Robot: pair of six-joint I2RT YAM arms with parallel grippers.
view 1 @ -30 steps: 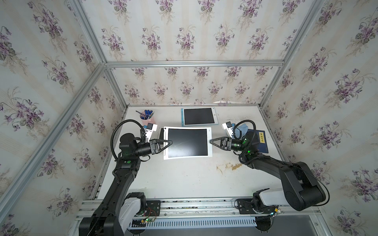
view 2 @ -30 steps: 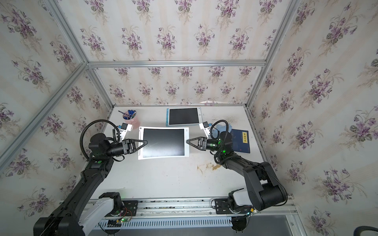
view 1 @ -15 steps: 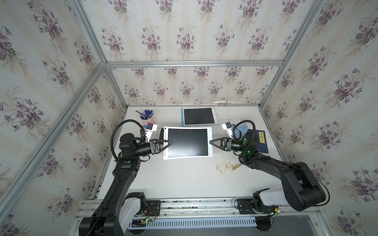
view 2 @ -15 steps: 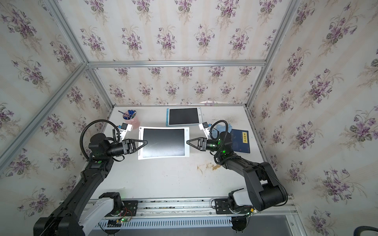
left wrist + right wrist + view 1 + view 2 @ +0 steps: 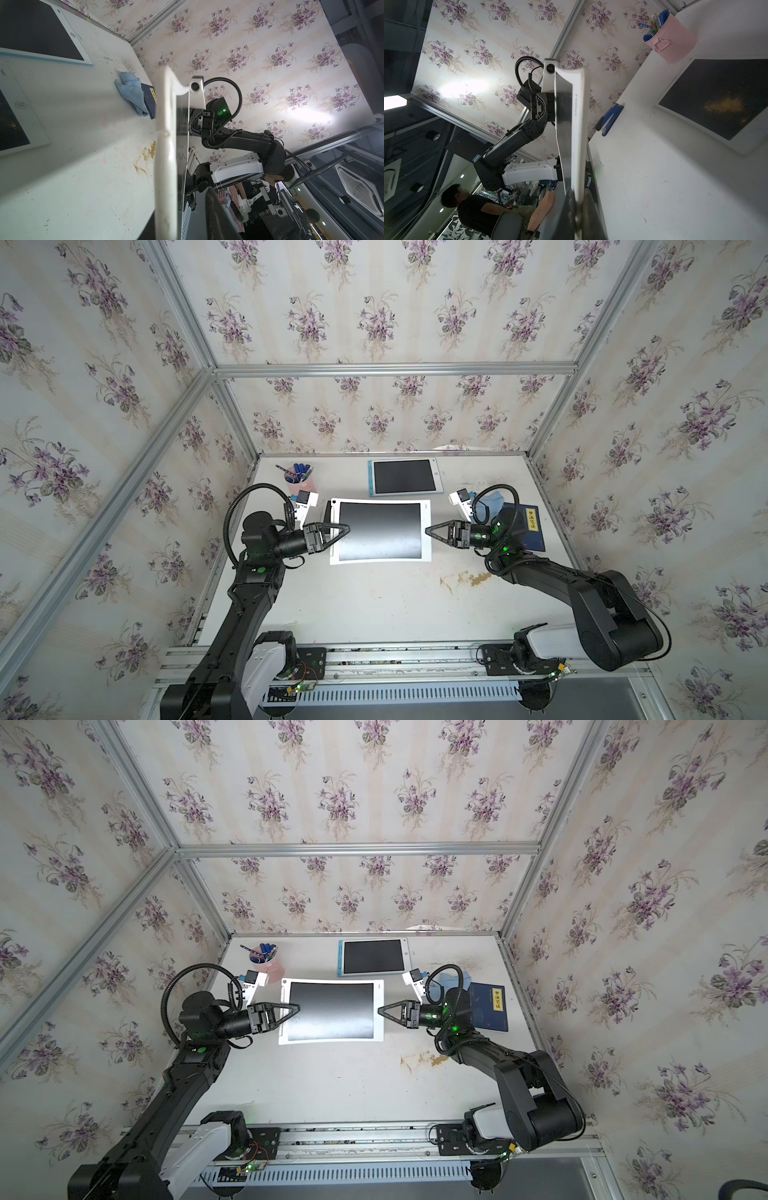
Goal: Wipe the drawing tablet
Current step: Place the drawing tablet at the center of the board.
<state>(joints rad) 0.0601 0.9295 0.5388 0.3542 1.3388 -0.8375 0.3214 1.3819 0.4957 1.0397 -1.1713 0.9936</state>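
Over the table [image 5: 374, 614] I have the tablet [image 5: 380, 531] held up level, its long axis running arm to arm. My right gripper [image 5: 428, 529] is pinched on its right edge; my left gripper [image 5: 347, 527] stands narrowly parted at the left edge, gripping nothing. The cloth [image 5: 132, 93] lies beside the right arm, so that arm is nearer

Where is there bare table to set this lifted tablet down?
The near half of the table, down to the rail, is bare apart from brown stains. The far half is crowded: pen cup, blue-rimmed tablet, then cloth and notebook on the right. A dusty tablet lies mid-table, apparently under the lifted tablet.
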